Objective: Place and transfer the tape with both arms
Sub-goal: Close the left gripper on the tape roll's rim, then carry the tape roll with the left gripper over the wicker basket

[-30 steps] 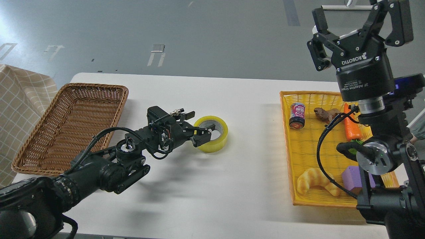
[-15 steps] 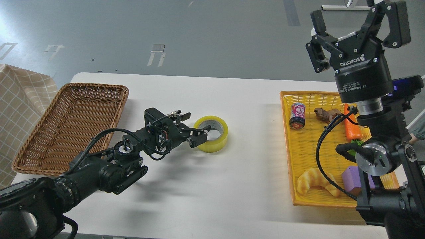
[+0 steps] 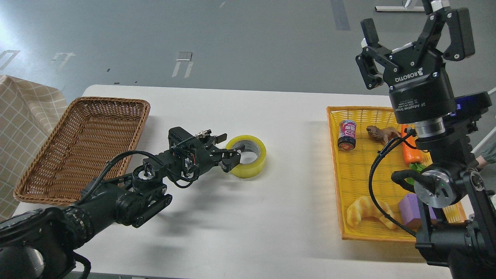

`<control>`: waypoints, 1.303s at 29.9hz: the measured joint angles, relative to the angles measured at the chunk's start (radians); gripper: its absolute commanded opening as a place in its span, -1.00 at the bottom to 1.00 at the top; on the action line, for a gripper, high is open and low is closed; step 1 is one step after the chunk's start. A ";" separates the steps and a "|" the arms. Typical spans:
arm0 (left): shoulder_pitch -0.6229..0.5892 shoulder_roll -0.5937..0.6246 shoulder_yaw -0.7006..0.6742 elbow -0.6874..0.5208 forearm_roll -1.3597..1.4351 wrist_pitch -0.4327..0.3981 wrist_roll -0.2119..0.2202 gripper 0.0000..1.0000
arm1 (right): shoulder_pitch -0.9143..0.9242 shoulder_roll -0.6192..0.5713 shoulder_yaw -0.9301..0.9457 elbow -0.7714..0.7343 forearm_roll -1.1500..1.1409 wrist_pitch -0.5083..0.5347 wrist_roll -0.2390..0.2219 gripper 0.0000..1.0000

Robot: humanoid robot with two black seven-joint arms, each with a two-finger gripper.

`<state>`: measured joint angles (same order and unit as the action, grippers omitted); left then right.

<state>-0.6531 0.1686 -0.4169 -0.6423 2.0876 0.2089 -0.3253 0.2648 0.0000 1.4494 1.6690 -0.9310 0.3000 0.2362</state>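
The tape [image 3: 252, 162], a yellow roll with a grey-white core, lies flat on the white table [image 3: 248, 217] near its middle. My left gripper [image 3: 228, 148] is low at the roll's left rim. Its fingers are spread: one finger [image 3: 232, 159] overlaps the roll's near left wall, the other stands just left of the roll. It does not clamp the roll. My right gripper [image 3: 412, 29] is raised high at the upper right, fingers wide open and empty, above the yellow basket.
A brown wicker basket [image 3: 108, 101] sits at the left. A yellow basket [image 3: 334, 162] at the right holds a can [image 3: 347, 134], a brown toy [image 3: 381, 133], a carrot [image 3: 410, 151], a croissant toy [image 3: 368, 213] and a purple block [image 3: 410, 207]. Checked cloth [image 3: 23, 104] lies far left.
My left gripper has drawn back slightly to the left from the roll's core to its left rim. The tape has not moved. My right gripper has shifted slightly down.
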 measured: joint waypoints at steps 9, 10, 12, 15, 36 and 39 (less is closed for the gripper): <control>-0.006 0.001 0.064 0.014 -0.048 0.001 -0.009 0.01 | -0.005 0.000 -0.001 0.002 0.000 0.001 0.000 0.93; -0.006 0.001 0.065 0.016 -0.049 0.001 -0.015 -0.04 | -0.007 0.000 0.000 0.002 0.000 0.001 0.000 0.93; -0.008 0.000 0.067 0.017 -0.049 0.001 -0.023 -0.14 | -0.009 0.000 0.001 0.002 0.000 0.001 0.000 0.93; -0.010 0.000 0.069 0.018 -0.052 0.001 -0.028 -0.35 | -0.011 0.000 0.003 0.002 -0.001 0.001 0.000 0.93; -0.061 0.006 0.069 0.005 -0.174 -0.002 -0.087 -1.00 | -0.025 0.000 0.002 -0.007 -0.003 -0.009 0.002 0.93; -0.078 0.016 0.069 0.004 -0.181 -0.002 -0.088 -1.00 | -0.027 0.000 0.003 -0.010 -0.003 -0.009 0.003 0.93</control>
<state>-0.7308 0.1847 -0.3479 -0.6379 1.9066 0.2070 -0.4132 0.2381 0.0000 1.4521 1.6586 -0.9342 0.2914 0.2393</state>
